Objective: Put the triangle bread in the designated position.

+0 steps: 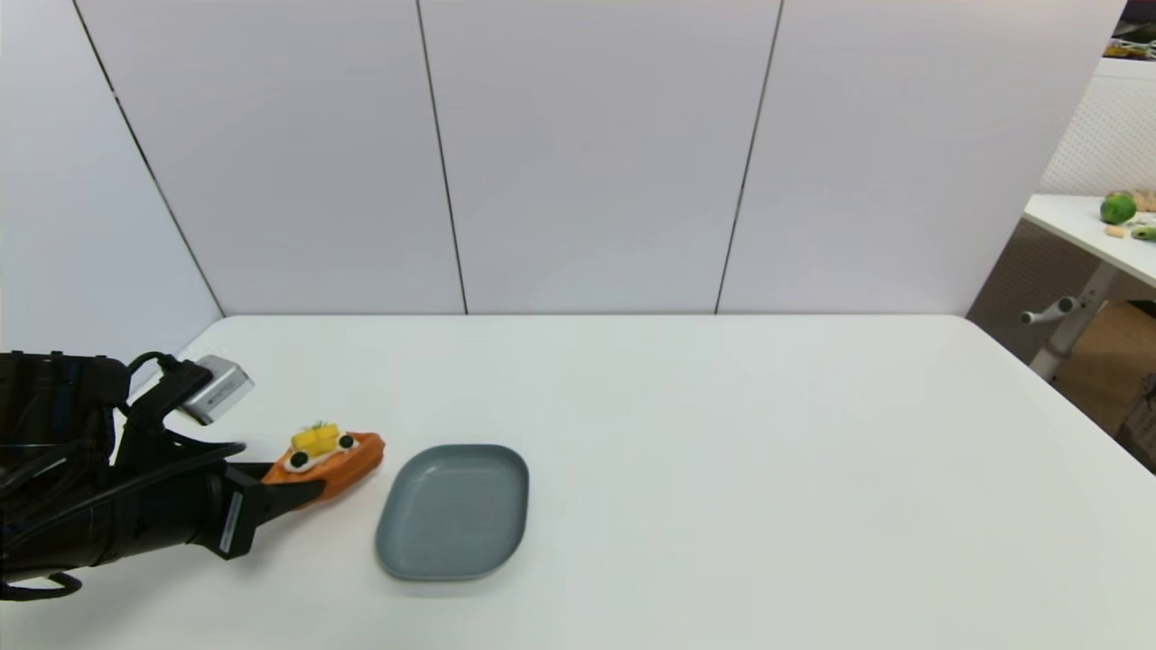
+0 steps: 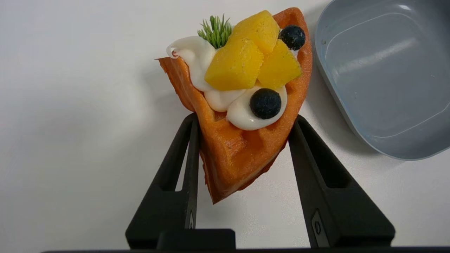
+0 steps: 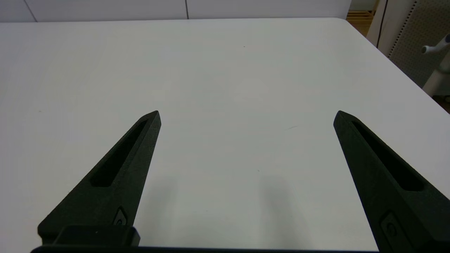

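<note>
At the near left of the white desk (image 1: 686, 469), the left tool (image 1: 293, 487) is clamped on the narrow end of the triangle bread (image 1: 336, 462), one black finger (image 2: 182, 168) pressed to each side of the wedge. The bread sits low over the desk, just beside an empty grey-blue plate (image 1: 452, 510) to its right. The right tool (image 3: 246, 116) hangs over bare desk, fingers spread wide apart, holding nothing
</note>
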### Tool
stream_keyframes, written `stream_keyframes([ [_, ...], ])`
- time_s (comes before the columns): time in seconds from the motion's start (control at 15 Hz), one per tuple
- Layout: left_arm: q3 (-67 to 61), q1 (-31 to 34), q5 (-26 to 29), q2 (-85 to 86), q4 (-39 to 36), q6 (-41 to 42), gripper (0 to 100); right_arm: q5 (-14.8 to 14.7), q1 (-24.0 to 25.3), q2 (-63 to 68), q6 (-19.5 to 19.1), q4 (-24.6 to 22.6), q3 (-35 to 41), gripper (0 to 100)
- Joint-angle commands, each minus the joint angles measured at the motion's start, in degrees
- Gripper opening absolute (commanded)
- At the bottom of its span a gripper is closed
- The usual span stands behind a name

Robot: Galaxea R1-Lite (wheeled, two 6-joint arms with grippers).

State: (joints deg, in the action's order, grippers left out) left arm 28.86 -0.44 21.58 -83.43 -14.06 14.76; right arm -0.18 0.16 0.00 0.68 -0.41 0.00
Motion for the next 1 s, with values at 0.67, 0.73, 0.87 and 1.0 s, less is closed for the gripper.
stream_keyframes([
  [0.67, -8.2, 0.2, 2.0, 9.7, 0.0, -0.5, 100, 0.0, 0.0, 0.1, 0.0, 0.0, 0.1, 100],
  [0.73, -8.5, 0.2, 2.0, 13.0, 0.0, -1.7, 100, 0.0, 0.0, 0.0, 0.0, 0.0, 0.0, 100],
  [0.87, -8.7, 0.2, 1.7, 19.5, 0.4, -2.7, 100, 0.0, 0.0, 0.1, 0.0, 0.0, 0.1, 100],
  [1.0, -9.4, 0.4, 1.6, 26.3, 0.5, -3.8, 100, 0.0, 0.0, 0.0, 0.0, 0.0, 0.1, 100],
])
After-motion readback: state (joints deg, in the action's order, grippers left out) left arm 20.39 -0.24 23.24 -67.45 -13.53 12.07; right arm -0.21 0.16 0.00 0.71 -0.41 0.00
